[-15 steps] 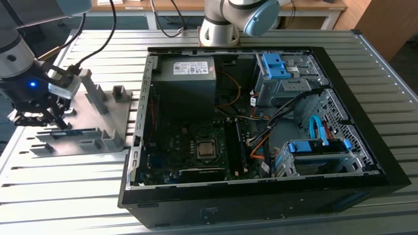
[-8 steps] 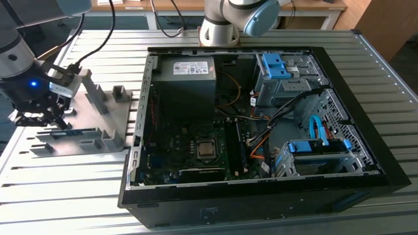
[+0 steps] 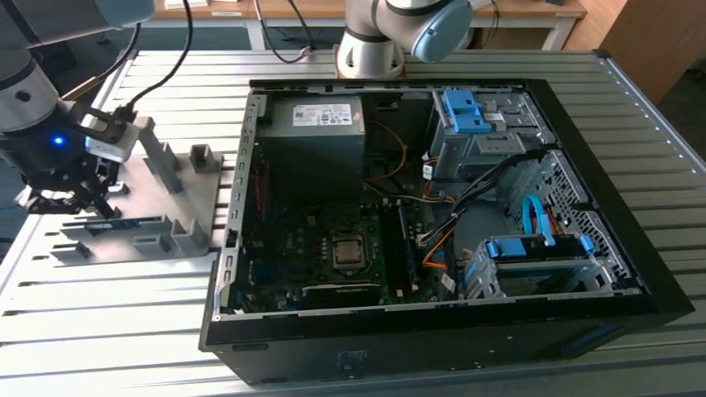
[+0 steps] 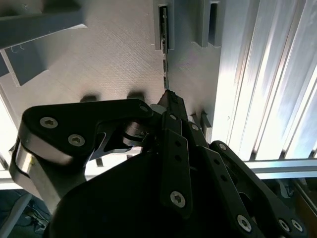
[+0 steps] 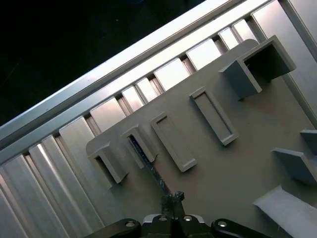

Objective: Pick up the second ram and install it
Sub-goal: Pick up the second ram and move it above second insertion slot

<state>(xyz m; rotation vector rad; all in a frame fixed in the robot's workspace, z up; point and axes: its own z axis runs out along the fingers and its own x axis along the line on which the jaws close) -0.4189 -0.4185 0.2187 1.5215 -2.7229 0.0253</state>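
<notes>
Dark second ram [image 5: 148, 160] in fixture [image 5: 237, 163], clamped between jaws

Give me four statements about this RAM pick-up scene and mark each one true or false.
1. The tool is over the grey fixture plate, outside the computer case. True.
2. The second ram is already seated on the motherboard. False: it stands on edge in the fixture plate's slots.
3. The computer case lies with its side open. True.
4. The tool hangs wide open, apart from the ram. False: it is shut on the ram's end.
</notes>
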